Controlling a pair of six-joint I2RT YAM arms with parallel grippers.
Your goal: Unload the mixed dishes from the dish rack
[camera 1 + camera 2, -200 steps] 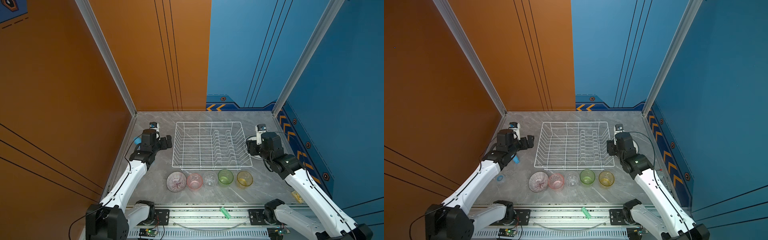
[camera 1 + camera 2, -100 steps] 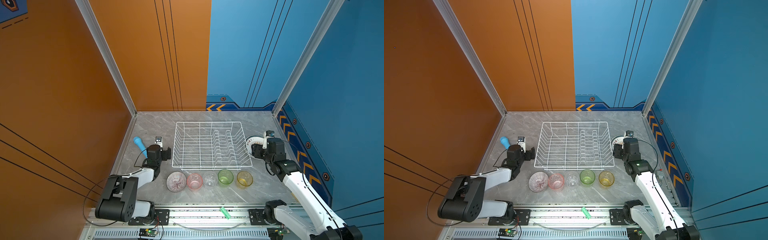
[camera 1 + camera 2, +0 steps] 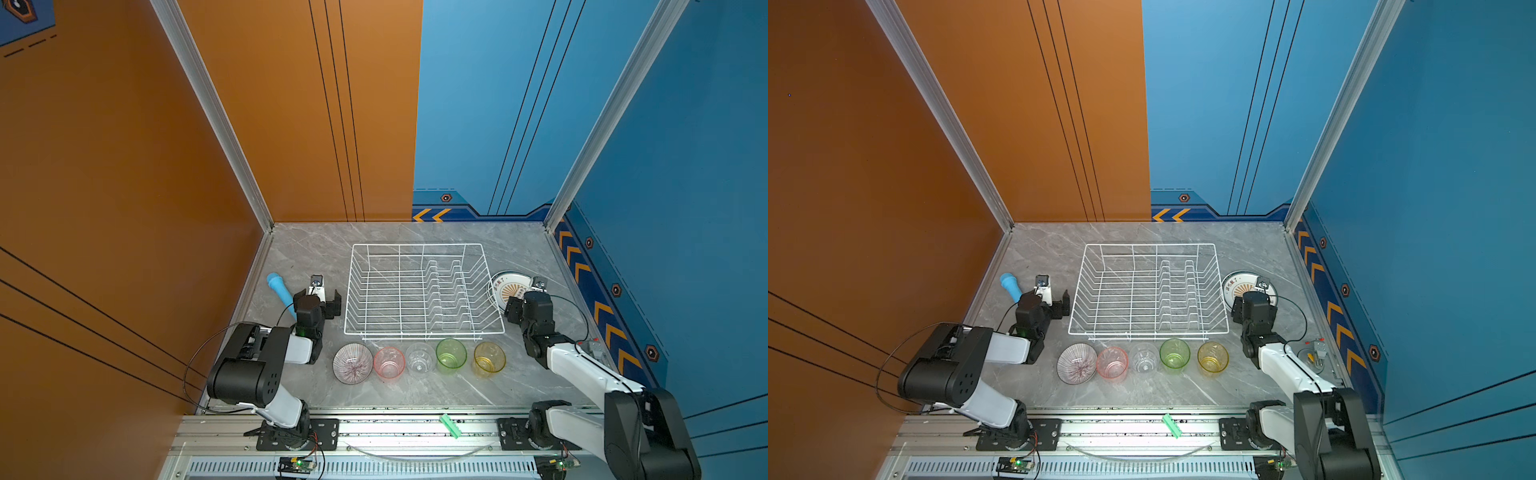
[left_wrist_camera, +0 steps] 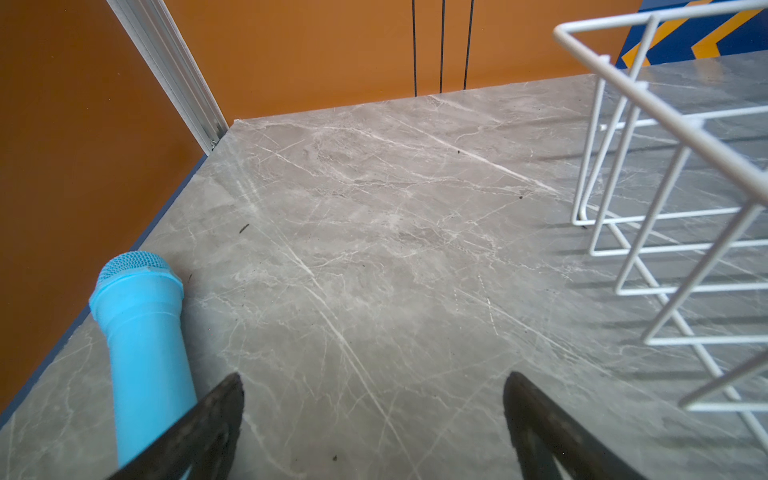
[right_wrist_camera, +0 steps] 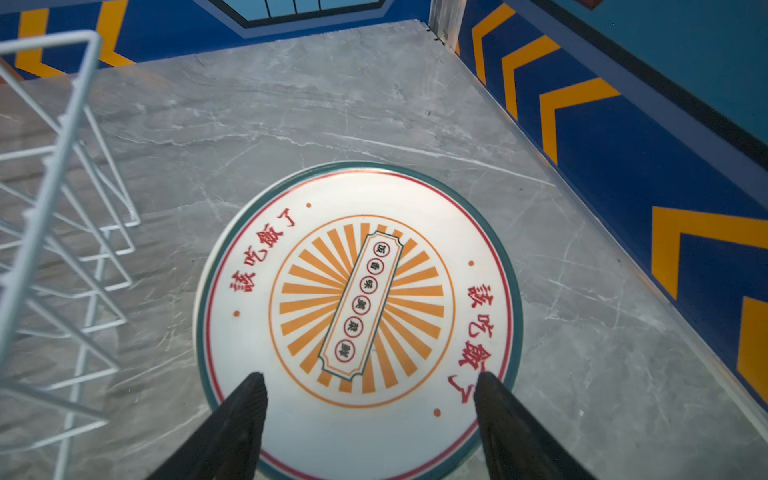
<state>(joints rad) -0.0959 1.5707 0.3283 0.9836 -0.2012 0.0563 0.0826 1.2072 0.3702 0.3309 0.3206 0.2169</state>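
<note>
The white wire dish rack stands in the middle of the table with nothing in it in both top views. In front of it, in a row, stand a striped bowl and pink, clear, green and yellow tumblers. A patterned white plate lies flat to the right of the rack. My right gripper hovers open over the plate's near edge, holding nothing. My left gripper is open over bare table, left of the rack.
A light-blue cylinder lies by the orange wall, just beside my left gripper's finger. A small green clip rests on the front rail. The blue wall with orange chevrons runs close past the plate. A small fixture sits by the right edge.
Both arms have drawn back toward the front and dropped low. The left arm's retreat has uncovered the blue cylinder. The right gripper's jaws have spread wider above the plate.
</note>
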